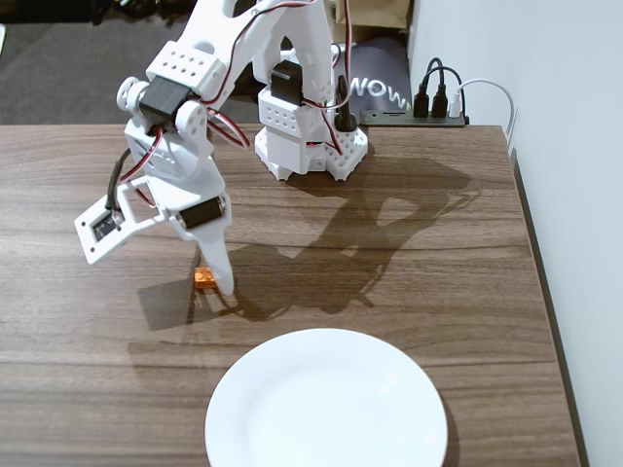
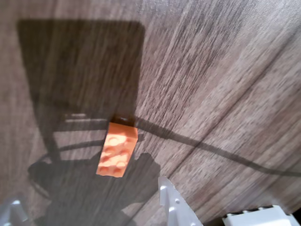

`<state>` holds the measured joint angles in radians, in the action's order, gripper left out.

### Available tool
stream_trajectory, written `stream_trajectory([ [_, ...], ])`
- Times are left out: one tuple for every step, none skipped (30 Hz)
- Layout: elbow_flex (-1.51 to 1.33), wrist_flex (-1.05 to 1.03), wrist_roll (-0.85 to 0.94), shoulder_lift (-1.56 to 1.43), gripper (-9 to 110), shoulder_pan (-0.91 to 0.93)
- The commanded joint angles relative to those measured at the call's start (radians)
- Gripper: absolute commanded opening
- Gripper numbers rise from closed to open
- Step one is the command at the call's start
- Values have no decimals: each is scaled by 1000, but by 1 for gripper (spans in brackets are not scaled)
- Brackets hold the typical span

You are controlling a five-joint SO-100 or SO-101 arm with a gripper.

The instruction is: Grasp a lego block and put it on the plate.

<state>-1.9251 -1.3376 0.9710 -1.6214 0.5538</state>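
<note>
On the brown wooden table (image 1: 438,272), the lego block (image 1: 204,278) is lying just beside the gripper (image 1: 222,284), partly hidden behind the white finger in the fixed view and well apart from the plate (image 1: 326,404) sitting near the front edge. The arm (image 1: 195,117) is reaching out from its base (image 1: 307,141) and bending steeply down, its fingertip pointing at the tabletop. The wrist view is showing what the fixed view is hiding: the lego block (image 2: 117,149) is resting free on the wood, studs up, between and ahead of the two fingertips (image 2: 168,195), with the jaws standing wide and touching nothing.
</note>
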Motion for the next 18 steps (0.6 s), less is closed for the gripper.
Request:
stream_trajectory([
  [-11,25,9,2,35,9],
  [-20,37,14,8,35,9],
  [-31,49,15,14,35,9],
  [-41,63,18,21,35,9],
  [-51,74,20,26,35,9],
  [-57,83,23,31,35,9],
  [-61,91,26,34,35,9],
  [-63,97,29,37,35,11],
  [-63,101,32,40,35,12],
  [-63,106,35,41,35,12],
  [-63,110,37,43,35,14],
  [-61,114,40,43,35,14],
  [-61,118,43,43,34,14],
  [-61,123,44,44,33,14],
  [-61,127,46,48,32,12],
  [-60,129,46,51,32,9],
  [-60,132,46,52,31,8],
  [-60,133,48,55,30,5],
])
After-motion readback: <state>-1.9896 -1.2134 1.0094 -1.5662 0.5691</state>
